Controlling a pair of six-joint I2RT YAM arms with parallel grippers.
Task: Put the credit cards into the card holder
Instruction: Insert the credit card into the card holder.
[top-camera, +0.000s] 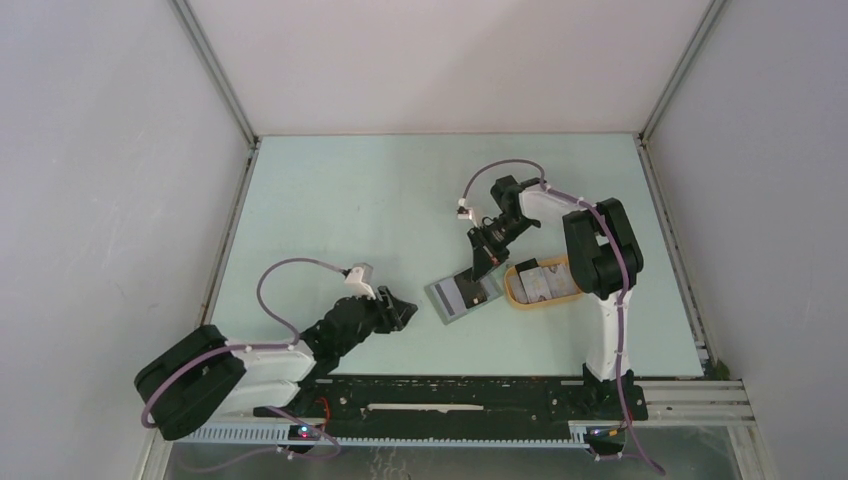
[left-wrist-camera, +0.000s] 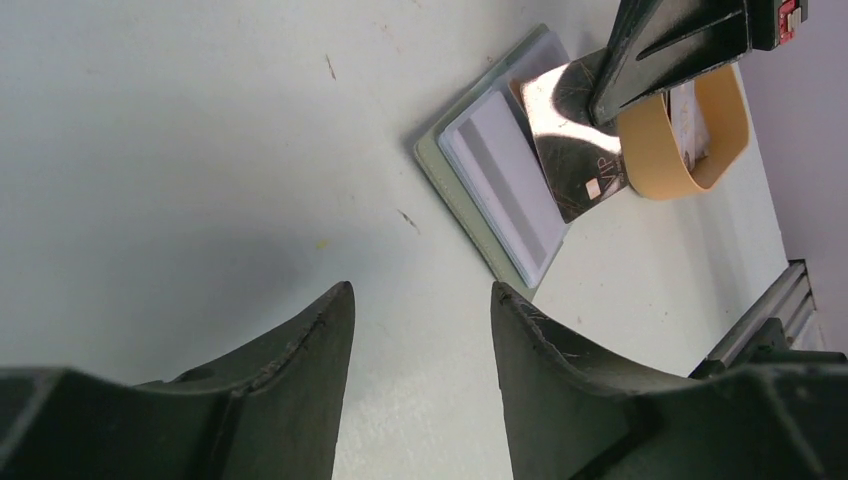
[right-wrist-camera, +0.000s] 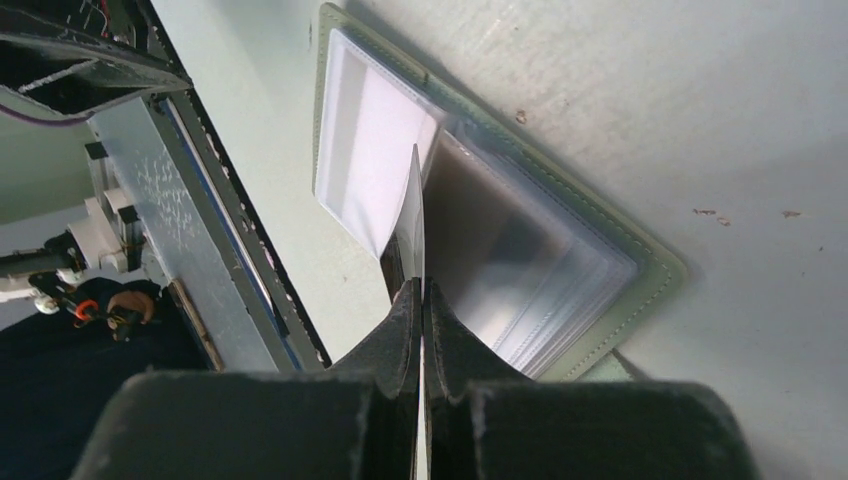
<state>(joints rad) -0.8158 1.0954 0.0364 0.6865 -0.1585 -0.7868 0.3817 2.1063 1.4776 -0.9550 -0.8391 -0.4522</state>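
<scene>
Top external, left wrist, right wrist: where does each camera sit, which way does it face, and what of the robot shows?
Top external: above and behind the robot, looking down on the table; left arm and right arm show.
Left wrist: low over the table, facing the card holder; open left gripper below.
Right wrist: looking along the shut right gripper at its credit card, edge-on.
Shared: both wrist views show the card holder and that card.

tan oval tray (left-wrist-camera: 650, 165), pale green table (top-camera: 350, 210)
</scene>
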